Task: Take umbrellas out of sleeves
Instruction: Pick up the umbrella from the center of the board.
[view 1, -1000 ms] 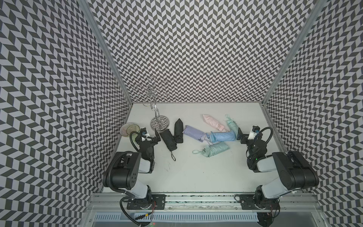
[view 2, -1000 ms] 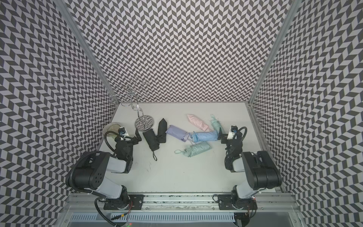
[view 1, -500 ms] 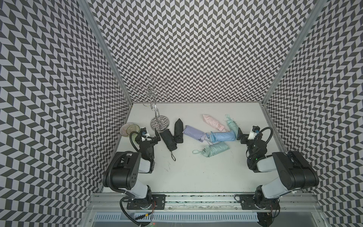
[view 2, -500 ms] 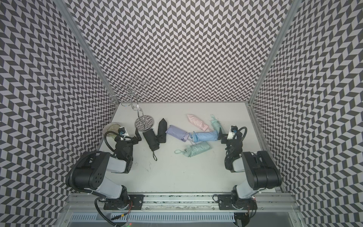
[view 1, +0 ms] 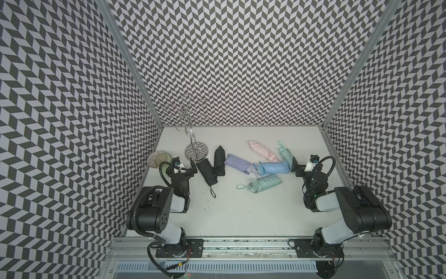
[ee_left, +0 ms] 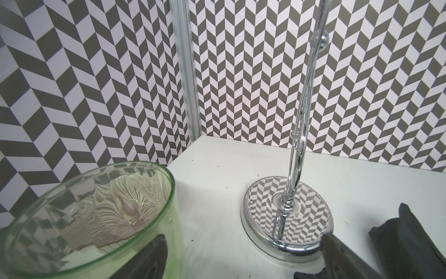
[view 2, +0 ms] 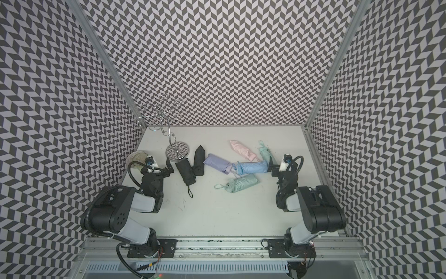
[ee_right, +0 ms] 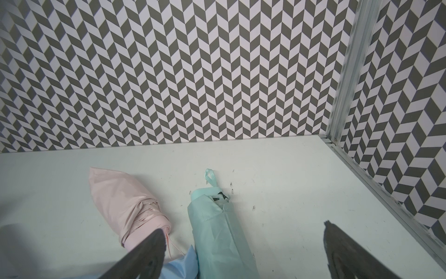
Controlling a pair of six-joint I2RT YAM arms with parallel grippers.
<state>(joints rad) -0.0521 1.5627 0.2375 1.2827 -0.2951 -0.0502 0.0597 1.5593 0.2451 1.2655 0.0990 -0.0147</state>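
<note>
Grey-and-white chevron walls (view 1: 241,60) box in a matte white, scuffed counter (view 1: 241,212). A tall chrome wire stand (view 1: 196,152) rises from a round mirrored base, back left. Seven soft fabric rolls lie strung across the middle: a pleated black umbrella (view 1: 205,172) with a trailing wrist loop, touching a smooth pointed black roll (view 1: 219,159); a lilac roll (view 1: 237,164); a light blue roll (view 1: 275,168); a pink roll (view 1: 261,151), smooth-tipped and pleated near its handle; a far mint roll (view 1: 284,154) and a near mint roll (view 1: 264,183). Two glass cups stand far left, a green-tinted cup (ee_left: 172,193) and a ribbed cup (view 1: 152,157). The left claw (ee_left: 243,238) gapes empty between green-tinted cup and stand base; the right claw (ee_right: 242,228) gapes empty just before the far mint roll.
</note>
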